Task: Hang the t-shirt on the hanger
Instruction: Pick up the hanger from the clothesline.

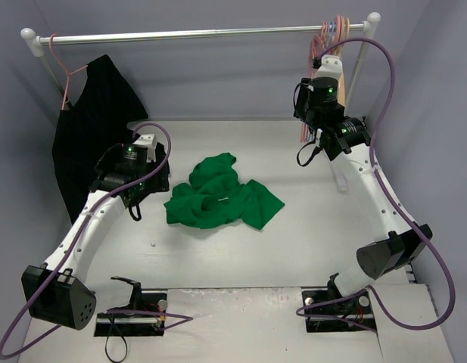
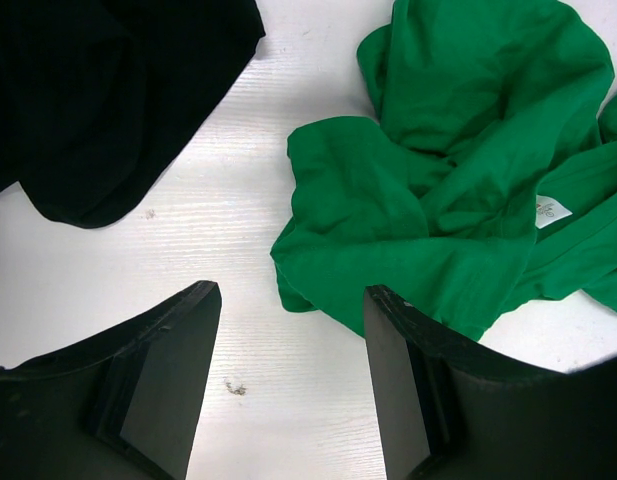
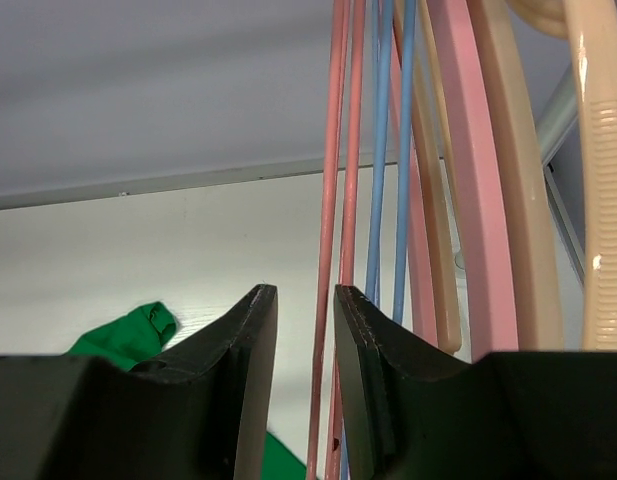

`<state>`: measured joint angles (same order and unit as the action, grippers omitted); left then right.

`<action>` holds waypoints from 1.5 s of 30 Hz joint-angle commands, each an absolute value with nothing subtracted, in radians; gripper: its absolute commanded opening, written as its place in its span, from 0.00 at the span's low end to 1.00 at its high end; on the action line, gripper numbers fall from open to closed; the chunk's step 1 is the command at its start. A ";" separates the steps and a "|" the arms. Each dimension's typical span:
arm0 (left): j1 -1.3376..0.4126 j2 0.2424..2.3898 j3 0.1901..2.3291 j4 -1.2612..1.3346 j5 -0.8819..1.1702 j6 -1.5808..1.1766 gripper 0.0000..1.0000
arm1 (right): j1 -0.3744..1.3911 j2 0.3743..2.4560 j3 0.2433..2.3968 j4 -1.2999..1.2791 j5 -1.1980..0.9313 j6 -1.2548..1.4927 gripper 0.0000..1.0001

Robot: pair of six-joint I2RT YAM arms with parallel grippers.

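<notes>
The bright green t-shirt (image 1: 222, 195) lies crumpled in the middle of the table; in the left wrist view (image 2: 458, 170) its white neck label (image 2: 551, 210) shows. My left gripper (image 1: 151, 184) (image 2: 293, 290) is open and empty, well above the table at the shirt's left edge. My right gripper (image 1: 306, 113) (image 3: 306, 295) is raised to the hanger bunch at the rail's right end. Its jaws stand slightly apart, and one thin rod of the salmon-pink hanger (image 3: 328, 200) (image 1: 315, 57) runs between them without being clamped.
A black garment (image 1: 93, 128) (image 2: 88, 90) hangs on another pink hanger (image 1: 66, 76) at the rail's left end (image 1: 195, 34). Light blue (image 3: 383, 150), thick pink (image 3: 468, 150) and tan (image 3: 598, 150) hangers hang right of my right gripper. Grey walls stand close behind and beside.
</notes>
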<state>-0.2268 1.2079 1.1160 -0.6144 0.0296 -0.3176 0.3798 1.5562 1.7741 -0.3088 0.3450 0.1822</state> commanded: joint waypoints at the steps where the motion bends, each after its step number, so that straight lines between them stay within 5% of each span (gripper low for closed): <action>1: -0.219 1.203 1.157 -0.580 0.038 -0.311 0.58 | 0.371 1.560 1.775 -0.226 0.344 0.190 0.30; 20: -0.221 1.210 1.158 -0.584 0.041 -0.311 0.59 | 0.350 1.605 1.778 -0.209 0.347 0.189 0.25; 32: -0.221 1.210 1.160 -0.586 0.046 -0.310 0.59 | 0.348 1.594 1.813 -0.216 0.364 0.175 0.01; 45: -0.221 1.212 1.158 -0.584 0.044 -0.310 0.59 | 0.365 1.454 1.787 -0.135 0.279 0.091 0.00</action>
